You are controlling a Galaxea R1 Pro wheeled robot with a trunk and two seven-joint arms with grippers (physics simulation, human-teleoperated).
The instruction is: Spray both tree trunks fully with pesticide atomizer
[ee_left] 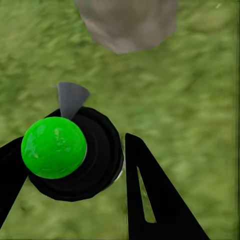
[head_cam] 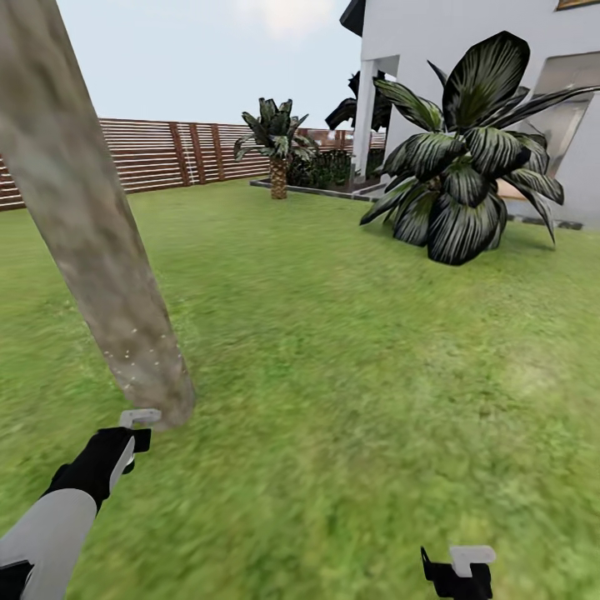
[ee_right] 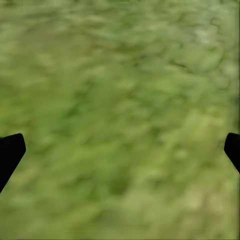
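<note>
the left gripper (ee_left: 75,165) is clenched round the pesticide atomizer (ee_left: 70,150), its nozzle aimed at the foot of the near tree trunk (head_cam: 92,242), where pale specks already show; the spraying step looks underway. the right gripper (ee_right: 120,145) hangs released over the lawn (head_cam: 375,375). next, i'd judge, the nozzle must climb the trunk's bare upper stretch.

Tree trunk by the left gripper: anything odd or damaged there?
No damage that I can see. The tree trunk leans in the head view, probably camera tilt. Small pale specks dot its lower part, possibly spray. The left gripper holds the atomizer, nozzle toward the trunk base. The right gripper hangs open over grass.
</note>
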